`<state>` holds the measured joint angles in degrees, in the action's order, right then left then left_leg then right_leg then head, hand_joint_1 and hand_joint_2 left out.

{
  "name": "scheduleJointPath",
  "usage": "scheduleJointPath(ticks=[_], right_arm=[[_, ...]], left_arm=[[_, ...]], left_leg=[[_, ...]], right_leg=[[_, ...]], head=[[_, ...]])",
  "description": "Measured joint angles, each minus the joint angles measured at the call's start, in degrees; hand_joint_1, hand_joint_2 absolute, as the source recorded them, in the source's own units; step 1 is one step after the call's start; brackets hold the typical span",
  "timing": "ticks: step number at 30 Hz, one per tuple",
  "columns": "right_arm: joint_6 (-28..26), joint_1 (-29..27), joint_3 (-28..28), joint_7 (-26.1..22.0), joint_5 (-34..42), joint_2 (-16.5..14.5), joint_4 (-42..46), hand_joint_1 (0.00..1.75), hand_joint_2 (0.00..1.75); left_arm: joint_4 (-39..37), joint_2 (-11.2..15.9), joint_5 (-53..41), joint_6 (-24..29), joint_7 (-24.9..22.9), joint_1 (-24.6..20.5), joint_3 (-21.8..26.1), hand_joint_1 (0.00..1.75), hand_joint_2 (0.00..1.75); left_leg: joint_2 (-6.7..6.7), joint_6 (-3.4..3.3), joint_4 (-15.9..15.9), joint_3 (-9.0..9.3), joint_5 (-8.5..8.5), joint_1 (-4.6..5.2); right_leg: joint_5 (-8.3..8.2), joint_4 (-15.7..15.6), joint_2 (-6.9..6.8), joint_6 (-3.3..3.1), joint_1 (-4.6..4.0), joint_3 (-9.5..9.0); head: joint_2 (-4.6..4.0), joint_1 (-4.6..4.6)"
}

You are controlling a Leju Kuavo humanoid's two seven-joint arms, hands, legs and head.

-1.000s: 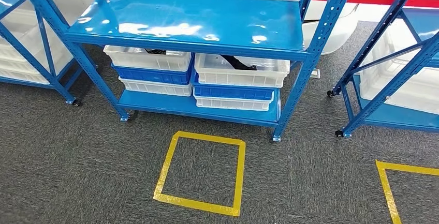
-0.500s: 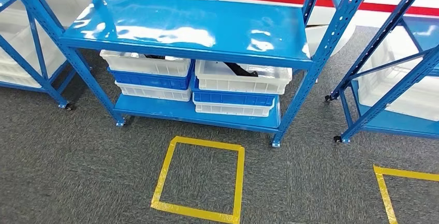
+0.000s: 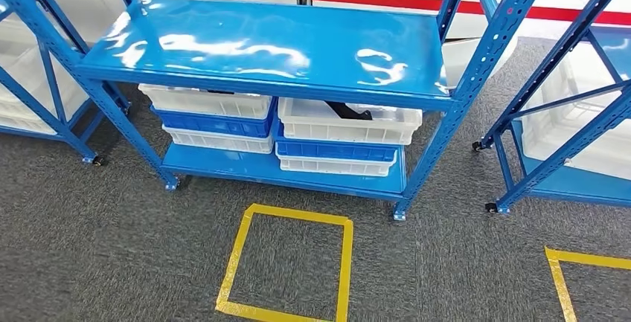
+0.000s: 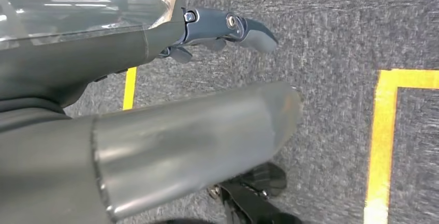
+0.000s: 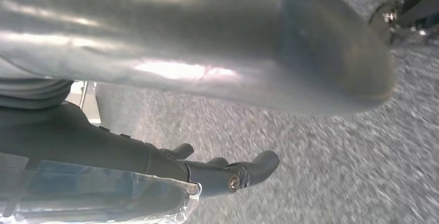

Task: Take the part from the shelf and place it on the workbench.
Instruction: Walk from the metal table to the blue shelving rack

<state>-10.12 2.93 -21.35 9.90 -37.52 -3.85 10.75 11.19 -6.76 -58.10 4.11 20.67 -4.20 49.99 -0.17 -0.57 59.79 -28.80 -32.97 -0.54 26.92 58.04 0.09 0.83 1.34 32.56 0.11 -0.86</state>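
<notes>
A black part (image 3: 347, 110) lies in the upper white bin (image 3: 348, 123) on the right of the blue shelf's (image 3: 283, 47) lower level. Another dark piece (image 3: 217, 92) peeks out of the upper white bin on the left (image 3: 205, 103), mostly hidden under the top board. My left hand (image 4: 171, 131) hangs over the grey carpet with its thumb and dark fingers (image 4: 228, 27) apart, holding nothing. My right hand (image 5: 207, 53) hangs the same way over the carpet, its fingers (image 5: 233, 175) extended and empty.
Blue and white bins are stacked under each upper bin. A yellow taped square (image 3: 344, 262) marks the carpet before the shelf, and another taped corner (image 3: 559, 277) lies at the right. More blue racks (image 3: 45, 84) (image 3: 565, 114) holding white bins flank the shelf.
The whole picture has shifted: the shelf and the taped square sit lower and a little nearer, so the camera moved. The bins and the part have kept their places.
</notes>
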Motion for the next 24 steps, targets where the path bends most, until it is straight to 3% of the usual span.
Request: scheduleJointPath(ticks=[2, 4, 5, 6, 8, 9, 10, 13, 15, 16, 19, 20, 21, 23, 24], right_arm=[[0.0, 0.0, 0.0, 0.0, -0.1, 0.0, 0.0, 0.0, 0.0], [0.0, 0.1, 0.0, 0.0, -0.1, 0.0, 0.0, 0.0, 0.0], [0.0, 0.1, 0.0, 0.1, -0.1, 0.0, 0.0, 0.0, 0.0], [0.0, 0.0, 0.0, 0.1, -0.1, 0.0, 0.0, 0.0, 0.0], [0.0, -0.1, 0.0, 0.2, -0.2, -0.1, 0.0, 0.0, 0.0], [0.0, 0.0, 0.0, 0.3, -0.2, -0.1, 0.0, 0.0, 0.0], [0.0, 0.1, 0.0, 0.3, -0.2, -0.2, 0.0, 0.0, 0.0], [0.0, 0.3, 0.0, 0.3, -0.2, -0.2, 0.0, 0.0, 0.0], [0.0, 0.3, 0.0, 0.4, -0.2, -0.2, 0.0, 0.0, 0.0], [0.0, 0.3, 0.0, 0.4, -0.2, -0.2, 0.0, 0.0, 0.0], [0.1, 0.2, 0.0, 0.4, -0.3, -0.2, 0.0, 0.0, 0.0], [0.1, 0.1, 0.0, 0.4, -0.4, -0.2, 0.0, 0.0, 0.0], [0.1, 0.0, 0.0, 0.4, -0.5, -0.2, 0.0, 0.0, 0.0], [0.1, -0.1, 0.0, 0.3, -0.7, -0.1, 0.0, 0.0, 0.0], [0.1, -0.1, 0.0, 0.3, -0.8, -0.1, 0.0, 0.0, 0.0]], left_arm=[[0.0, 0.0, 0.0, 0.0, 0.0, 0.0, 0.0, 0.0, 0.0], [0.0, 0.0, -0.1, 0.0, -0.1, 0.1, 0.0, 0.0, 0.0], [0.0, 0.0, -0.1, 0.0, -0.1, 0.2, 0.0, 0.0, 0.0], [0.0, 0.0, -0.1, 0.0, -0.1, 0.2, 0.0, 0.0, 0.0], [0.0, 0.0, -0.1, 0.0, -0.1, 0.2, 0.0, 0.0, 0.0], [0.0, 0.1, -0.1, 0.0, -0.1, 0.1, 0.0, 0.0, 0.0], [0.0, 0.0, -0.1, 0.0, -0.1, 0.1, 0.0, 0.0, 0.0], [0.0, 0.0, -0.1, 0.0, -0.2, 0.0, 0.0, 0.0, 0.0], [0.0, 0.0, -0.1, 0.0, -0.2, 0.1, 0.0, 0.0, 0.0], [0.0, 0.0, -0.1, 0.0, -0.2, 0.0, 0.0, 0.0, 0.0], [0.0, 0.0, -0.1, 0.0, -0.2, 0.0, 0.0, 0.0, 0.0], [0.0, 0.0, -0.1, 0.0, -0.2, 0.0, 0.0, 0.0, 0.0], [0.0, 0.0, -0.1, 0.0, -0.3, 0.1, 0.0, 0.0, 0.0], [0.0, -0.1, -0.2, 0.0, -0.3, 0.2, 0.0, 0.0, 0.0], [0.0, -0.1, -0.2, 0.0, -0.4, 0.2, 0.0, 0.0, 0.0]], left_leg=[[-0.02, 0.49, 7.3, -4.12, -2.88, -0.17], [-0.02, 0.87, 14.1, -9.13, -4.31, -0.36], [0.0, 0.96, 14.7, -10.4, -3.27, -0.47], [0.01, 0.98, 13.0, -10.46, -1.0, -0.59], [0.01, 0.87, 5.8, -8.29, 4.32, -0.7], [-0.02, 0.72, 2.7, -7.06, 5.86, -0.64], [-0.04, 0.5, 0.9, -6.29, 6.41, -0.49], [-0.09, -0.71, -0.3, -5.53, 6.01, -0.01], [-0.08, -1.64, -1.1, -4.63, 6.03, -0.1], [-0.04, -2.04, -1.4, -4.16, 5.97, -0.2], [0.01, -2.7, -1.5, -3.35, 5.12, 0.03], [-0.07, -2.74, -1.5, -2.95, 4.76, 0.09], [-0.18, -2.72, -1.5, -2.43, 4.37, 0.11], [-0.35, -2.47, -1.6, -1.36, 3.53, 0.11], [-0.38, -2.19, -1.5, -0.91, 2.97, 0.24]], right_leg=[[0.6, -0.1, -0.02, -0.92, 0.08, -0.73], [1.29, -0.1, 0.07, -1.23, 0.01, -1.44], [1.69, -0.1, 0.16, -1.16, 0.01, -1.91], [2.13, -0.1, 0.26, -0.99, 0.04, -2.53], [3.14, -0.1, 0.4, -0.48, 0.06, -3.7], [3.62, -0.1, 0.47, -0.14, -0.13, -3.98], [3.98, -0.1, 0.52, 0.18, -0.31, -4.06], [4.46, -0.7, 0.58, 1.29, -0.57, -4.43], [5.33, 0.9, 0.45, 1.74, -0.55, -4.03], [6.39, 3.7, 0.38, 1.7, -0.54, -2.64], [9.48, 15.0, 0.34, 1.58, -0.51, 4.72], [9.11, 16.3, 0.34, 1.9, -0.54, 6.19], [7.75, 15.4, 0.34, 2.38, -0.55, 6.5], [3.25, 8.0, 0.23, 3.19, -0.53, 4.28], [1.4, 4.3, 0.11, 3.11, -0.62, 2.88]], head=[[0.0, 0.11], [0.0, 0.14], [0.0, 0.13], [0.0, 0.14], [0.0, 0.14], [0.0, 0.2], [0.0, 0.2], [0.0, 0.2], [0.0, 0.09], [0.0, 0.02], [0.0, -0.06], [0.0, -0.06], [0.0, -0.07], [0.0, -0.08], [0.0, -0.08]])
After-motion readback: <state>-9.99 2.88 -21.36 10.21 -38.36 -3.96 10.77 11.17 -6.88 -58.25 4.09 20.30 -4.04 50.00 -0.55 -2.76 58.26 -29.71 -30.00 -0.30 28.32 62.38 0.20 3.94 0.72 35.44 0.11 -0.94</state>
